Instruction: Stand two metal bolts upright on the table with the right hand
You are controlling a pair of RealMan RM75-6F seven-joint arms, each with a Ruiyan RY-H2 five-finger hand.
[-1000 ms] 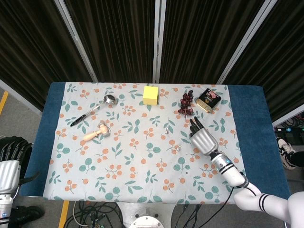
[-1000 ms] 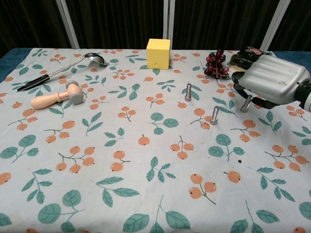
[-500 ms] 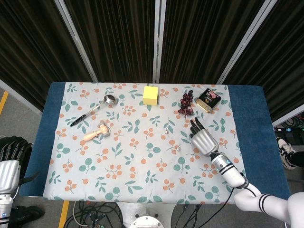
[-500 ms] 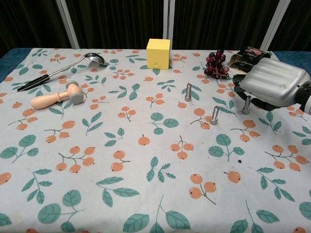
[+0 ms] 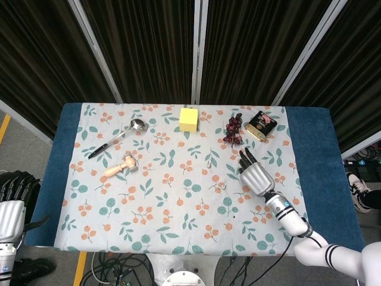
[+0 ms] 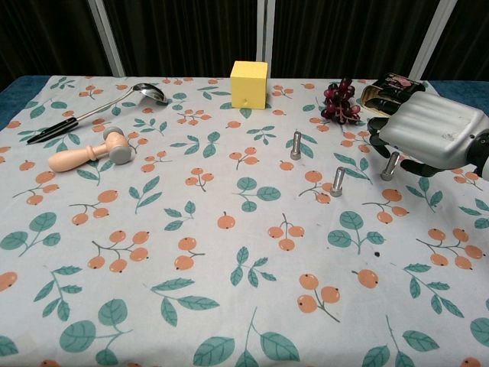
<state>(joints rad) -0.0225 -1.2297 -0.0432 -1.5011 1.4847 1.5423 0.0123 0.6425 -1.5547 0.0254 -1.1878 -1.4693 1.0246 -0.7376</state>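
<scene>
Metal bolts stand upright on the tabletop [image 6: 46, 321]: one [image 6: 296, 145] nearer the yellow block [image 6: 249, 85], another [image 6: 337, 182] in front and to its right. A third bolt [image 6: 389, 167] leans under the right robot hand [image 6: 432, 136], whose fingers curl down round it; whether they actually pinch it I cannot tell. The chest view shows all three bolts plainly, while from the head they are tiny specks and the third is hidden by the right robot hand [image 5: 256, 174]. Only the head view shows the left robot hand [image 5: 11, 214], off the tabletop's left edge, holding nothing. Grapes [image 6: 341, 101] and a dark packet [image 6: 389, 87] lie behind the right robot hand; a ladle [image 6: 99, 110] and wooden mallet [image 6: 88, 151] lie far left.
</scene>
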